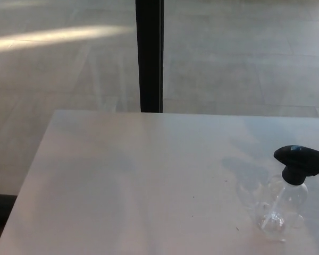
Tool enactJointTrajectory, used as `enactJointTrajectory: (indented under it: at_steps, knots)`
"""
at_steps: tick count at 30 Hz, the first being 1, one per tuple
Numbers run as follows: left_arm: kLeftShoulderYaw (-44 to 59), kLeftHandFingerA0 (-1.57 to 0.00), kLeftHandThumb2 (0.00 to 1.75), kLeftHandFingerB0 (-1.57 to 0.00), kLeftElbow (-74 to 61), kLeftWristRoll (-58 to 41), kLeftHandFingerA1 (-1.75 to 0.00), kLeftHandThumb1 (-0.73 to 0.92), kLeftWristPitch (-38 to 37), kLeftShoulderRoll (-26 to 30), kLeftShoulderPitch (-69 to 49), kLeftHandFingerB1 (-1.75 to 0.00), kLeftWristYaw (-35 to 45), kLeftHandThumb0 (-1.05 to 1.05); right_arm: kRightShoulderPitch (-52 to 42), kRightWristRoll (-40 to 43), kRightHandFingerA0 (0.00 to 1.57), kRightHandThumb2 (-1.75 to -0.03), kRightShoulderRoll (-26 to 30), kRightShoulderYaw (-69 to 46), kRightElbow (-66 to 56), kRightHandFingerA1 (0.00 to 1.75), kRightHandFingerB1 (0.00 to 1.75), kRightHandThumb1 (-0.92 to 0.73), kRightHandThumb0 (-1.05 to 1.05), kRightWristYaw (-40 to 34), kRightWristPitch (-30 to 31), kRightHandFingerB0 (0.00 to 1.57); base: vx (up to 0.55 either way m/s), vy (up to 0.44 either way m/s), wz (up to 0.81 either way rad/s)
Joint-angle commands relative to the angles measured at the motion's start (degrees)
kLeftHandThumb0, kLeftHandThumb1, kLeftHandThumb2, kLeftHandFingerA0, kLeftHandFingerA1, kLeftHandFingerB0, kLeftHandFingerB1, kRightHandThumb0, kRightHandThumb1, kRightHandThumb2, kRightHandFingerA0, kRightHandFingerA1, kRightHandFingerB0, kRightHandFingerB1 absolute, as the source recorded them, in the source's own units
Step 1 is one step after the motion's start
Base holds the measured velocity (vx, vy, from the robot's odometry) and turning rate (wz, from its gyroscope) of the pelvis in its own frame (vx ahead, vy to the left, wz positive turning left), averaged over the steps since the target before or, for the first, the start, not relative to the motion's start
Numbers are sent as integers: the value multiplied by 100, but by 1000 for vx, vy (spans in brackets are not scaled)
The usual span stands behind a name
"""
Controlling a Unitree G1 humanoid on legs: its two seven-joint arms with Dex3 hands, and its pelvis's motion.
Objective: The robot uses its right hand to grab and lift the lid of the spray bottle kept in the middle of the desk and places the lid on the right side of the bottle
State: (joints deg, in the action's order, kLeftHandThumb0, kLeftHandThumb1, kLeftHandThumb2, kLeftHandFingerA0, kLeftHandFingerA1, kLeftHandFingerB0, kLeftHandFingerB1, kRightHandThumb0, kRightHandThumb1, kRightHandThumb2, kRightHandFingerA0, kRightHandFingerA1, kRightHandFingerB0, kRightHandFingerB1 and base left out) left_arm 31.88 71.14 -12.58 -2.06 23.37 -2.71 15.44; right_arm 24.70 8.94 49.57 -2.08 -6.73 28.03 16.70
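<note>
- Spray bottle: clear body, standing upright on the surface, close to its right edge and toward the near side as framed. Part of the trigger runs off the right border of the head view.
- Lid: black trigger-type head, seated on the bottle neck. Not lifted, so the removal step has not begun.
- Back end of the lid points left, toward the middle of the surface; trigger lever hangs down on the right side.
- Hands: neither the left nor the right hand shows anywhere in the frame. Nothing can be said about how far open they are or whether they hold anything.
- Rest of the surface: pale, bare apart from a few tiny dark specks near the bottle. Faint shadow falls up and left of the bottle.
- Beyond the far edge: a dark vertical post rises from behind the surface; pale floor behind it, with a bright streak at upper left.
- Judgement: bottle stands upright probably so the lid can be gripped from above and lifted straight off.
- Judgement: little room shows between bottle and right edge, so the set-down spot for the lid looks tight. Risk: the light, seemingly empty bottle may tip or rise with the lid.
</note>
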Motion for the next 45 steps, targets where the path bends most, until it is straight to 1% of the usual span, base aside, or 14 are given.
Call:
enactJointTrajectory:
  at_steps: [1, 12, 16, 17, 18, 20, 26, 27, 28, 30, 32, 37, 40, 45]
  knots:
    - [-8, -48, 106, -27, 66, -104, -61, 66, -107, 171, -26, -50, 61, -82, 227, -399, 27, -92, 204, 405, 166, 51, 40, -55, -81, 571, 15, 13, 0, 0, 0]
    - [-10, -54, 65, -33, 51, -153, -51, 85, -109, 163, -57, -37, 55, -82, 395, -924, 27, -64, 350, 966, 216, 41, 26, -78, -90, 1095, -445, 15, 0, 0, 0]
    - [-33, -55, 65, -34, 28, -180, -52, 85, -109, 161, -108, -38, 71, -83, 338, -1052, 20, -103, 356, 1073, -120, 51, 36, -64, -89, 1234, -389, 7, 0, 0, 0]
    - [-35, -56, 66, -33, 42, -184, -51, 84, -106, 164, -104, -37, 53, -84, 335, -1116, 26, -66, 388, 1104, -267, 38, 25, -82, -91, 1265, -292, 13, 0, 0, 0]
    - [-28, -56, 66, -34, 41, -201, -51, 84, -108, 163, -110, -38, 54, -84, 315, -1105, 18, -103, 392, 1093, -439, 50, 36, -63, -88, 1301, -176, 6, 0, 0, 0]
    - [-42, -50, 106, -27, 47, -193, -60, 68, -120, 165, -110, -50, 37, -82, 279, -1109, 20, -102, 372, 1066, -551, 51, 37, -64, -86, 1337, -178, 7, 0, 0, 0]
    - [-50, -48, 106, -26, 64, -218, -60, 66, -117, 178, -111, -50, 94, -82, 173, -1390, 23, -104, 468, 1197, -752, 52, 32, -65, -91, 1530, -407, 7, 0, 0, 0]
    - [-57, -57, 66, -34, 42, -215, -52, 85, -126, 169, -113, -38, 73, -85, 226, -1508, 25, -66, 526, 1330, -738, 39, 23, -82, -93, 1649, -277, 12, 0, 0, 0]
    - [-34, -51, 106, -29, 37, -243, -61, 66, -103, 162, -110, -50, 58, -83, 262, -1618, 23, -105, 533, 1415, -745, 51, 29, -66, -98, 1674, -118, 8, 0, 0, 0]
    - [-39, -56, 65, -35, 43, -246, -50, 85, -114, 162, -113, -37, 67, -84, 277, -1810, 23, -105, 559, 1501, -698, 51, 31, -67, -100, 1648, -254, 8, 0, 0, 0]
    - [-72, -48, 106, -27, 33, -226, -60, 66, -132, 159, -121, -50, 89, -82, 461, -2430, 38, -93, 611, 1884, -700, 62, 36, -59, -84, 1665, -83, 9, 0, 0, 0]
    - [-90, -55, 66, -33, 88, -223, -50, 85, -148, 170, -103, -37, 100, -87, 570, -3118, 40, -63, 638, 2205, -624, 53, 27, -74, -73, 1493, -300, 17, 0, 0, 0]
    - [-74, -55, 66, -33, 87, -247, -49, 86, -144, 164, -100, -37, 116, -86, 722, -3470, 29, -94, 670, 2443, -600, 57, 38, -59, -73, 1651, -157, 7, 0, 0, 0]
    - [-128, -50, 108, -25, 70, -209, -60, 68, -176, 146, -144, -49, 121, -84, 634, -3663, 62, -61, 541, 2493, -550, 66, 30, -72, -55, 1401, -160, 23, 0, 0, 0]
